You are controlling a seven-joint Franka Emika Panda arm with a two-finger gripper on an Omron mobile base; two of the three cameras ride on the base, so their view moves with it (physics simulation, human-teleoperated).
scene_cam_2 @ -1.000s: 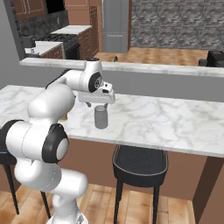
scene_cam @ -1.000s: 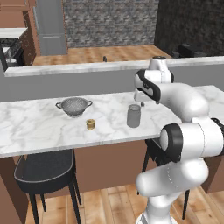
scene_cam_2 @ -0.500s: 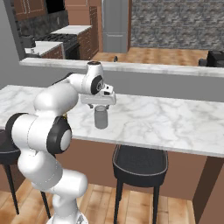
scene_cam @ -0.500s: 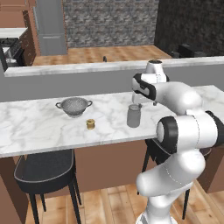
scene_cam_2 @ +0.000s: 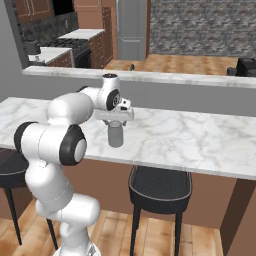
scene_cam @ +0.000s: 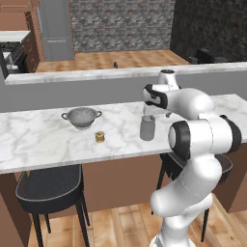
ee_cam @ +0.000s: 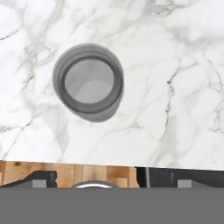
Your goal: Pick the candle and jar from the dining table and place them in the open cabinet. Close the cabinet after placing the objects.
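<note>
The grey translucent jar (scene_cam: 147,128) (scene_cam_2: 115,135) stands upright on the white marble dining table (scene_cam: 38,140) (scene_cam_2: 190,140), near its front edge. My gripper (scene_cam: 149,114) (scene_cam_2: 115,120) hangs above and short of the jar, on my side of it, open, its fingers pointing down. From the hand view I look down into the jar's open mouth (ee_cam: 89,82), which sits left of centre. The small yellow-gold candle (scene_cam: 100,137) stands on the table to the left of the jar, apart from it. The cabinet is out of view.
A steel colander (scene_cam: 81,117) with two handles sits behind the candle. A grey raised ledge (scene_cam: 72,77) runs along the table's far side. Dark stools (scene_cam: 48,185) (scene_cam_2: 160,182) stand under the front edge.
The hand has sunk a little toward the jar while still short of it, and the elbow has folded in closer. The jar, candle and colander have not moved.
</note>
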